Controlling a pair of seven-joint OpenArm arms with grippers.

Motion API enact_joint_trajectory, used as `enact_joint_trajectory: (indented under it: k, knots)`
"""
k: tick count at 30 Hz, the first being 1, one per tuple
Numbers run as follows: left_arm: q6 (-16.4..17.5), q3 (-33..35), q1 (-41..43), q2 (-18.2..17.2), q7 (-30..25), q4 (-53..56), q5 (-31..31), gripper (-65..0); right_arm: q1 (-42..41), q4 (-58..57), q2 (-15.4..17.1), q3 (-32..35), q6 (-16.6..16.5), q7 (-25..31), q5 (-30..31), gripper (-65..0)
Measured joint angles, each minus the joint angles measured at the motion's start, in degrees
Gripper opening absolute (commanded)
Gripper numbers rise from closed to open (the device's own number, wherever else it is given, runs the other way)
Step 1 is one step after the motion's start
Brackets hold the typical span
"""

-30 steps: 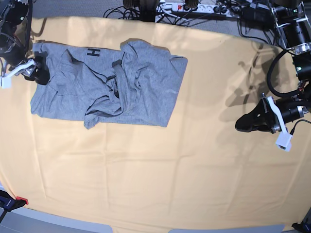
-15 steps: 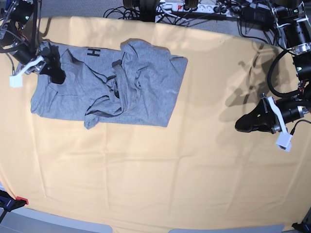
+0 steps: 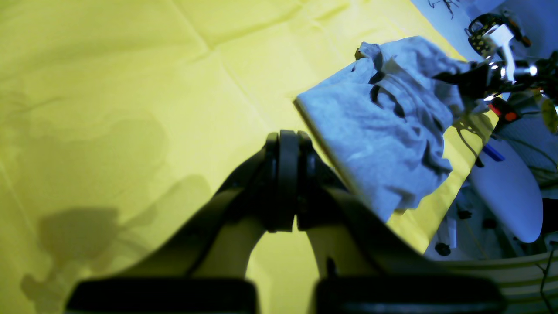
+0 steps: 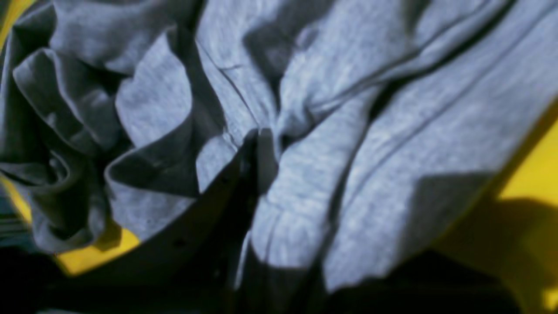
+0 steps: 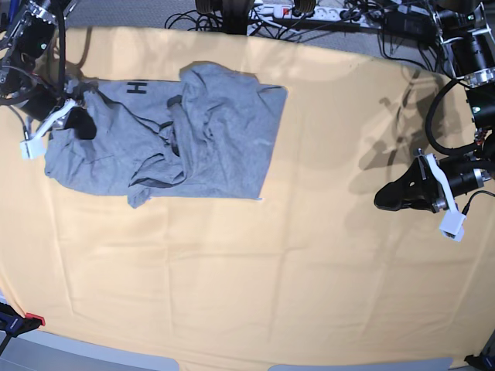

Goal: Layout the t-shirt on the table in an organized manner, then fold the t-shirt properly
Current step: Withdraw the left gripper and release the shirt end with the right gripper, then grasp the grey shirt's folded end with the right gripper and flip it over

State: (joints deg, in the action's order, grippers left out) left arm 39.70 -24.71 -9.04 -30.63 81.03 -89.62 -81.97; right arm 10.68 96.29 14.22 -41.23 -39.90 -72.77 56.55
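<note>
One worktop (image 5: 309,294), draped in pale orange-yellow cloth, carries everything, and most of it is bare. The shirt (image 5: 209,131) lies in the far corner on the right arm's side, bunched and doubled over itself, with a ridge of folds running across its middle and a black letter showing near the far edge. It is neither spread flat nor squared to the worktop's edges.

The right pincer (image 5: 77,124) sits at the shirt's end nearest the side edge. The right wrist view shows grey cloth gathered into the slot between its dark jaws, so it looks pressed together on a pinch of the shirt. The left pincer (image 5: 390,197) hangs above bare cloth near the opposite side edge, well apart from the shirt, its jaws pressed together on nothing.

By my reading the layout step is in hand, at its start: one end is gripped, nothing is smoothed. The next move seems to call for lifting and drawing that end outward to open the bunched layers, with the left arm crossing over to take an opposite end, so the shirt can be stretched between both and laid flat toward the middle. A one-sided pull risks dragging the heap rather than opening it.
</note>
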Motion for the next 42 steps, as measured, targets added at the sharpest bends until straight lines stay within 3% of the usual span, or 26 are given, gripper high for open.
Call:
enact_joint_trajectory:
  k: [7,12,17,23,26,29,34,39,42]
  knots:
    - [0.0,0.0,0.0,0.0,0.0,0.0,-0.1,-65.0,2.4,15.3,1.9,-1.5,0.0,-0.4,-4.2,-65.0]
    - [0.0,0.0,0.0,0.0,0.0,0.0,-0.1,-65.0,6.3,27.9,1.5,-1.6,0.0,-0.7,-1.4,-65.0]
    - [0.0,0.0,0.0,0.0,0.0,0.0,-0.1,-65.0,7.4,38.2,-2.0,-1.6,0.0,-0.7,6.7,-65.0]
    - [0.0,0.0,0.0,0.0,0.0,0.0,-0.1,-65.0,7.4,37.9,-7.1,-0.9,0.0,-1.5,15.2,-65.0]
    - [0.0,0.0,0.0,0.0,0.0,0.0,-0.1,-65.0,7.4,37.9,-9.4,3.9,0.0,-1.2,15.9,-65.0]
    - [0.0,0.0,0.0,0.0,0.0,0.0,-0.1,-65.0,7.2,37.9,-9.6,10.9,0.0,-1.2,15.9,-65.0]
    - [0.0,0.0,0.0,0.0,0.0,0.0,0.3,-65.0,5.9,37.9,-9.4,22.6,0.0,-1.2,8.0,-65.0]
    - [0.0,0.0,0.0,0.0,0.0,0.0,0.3,-65.0,2.6,37.9,-9.3,33.6,0.0,-0.7,4.5,-65.0]
    - [0.0,0.0,0.0,0.0,0.0,0.0,0.3,-65.0,0.1,34.9,-9.2,39.5,0.0,2.7,1.9,-62.6]
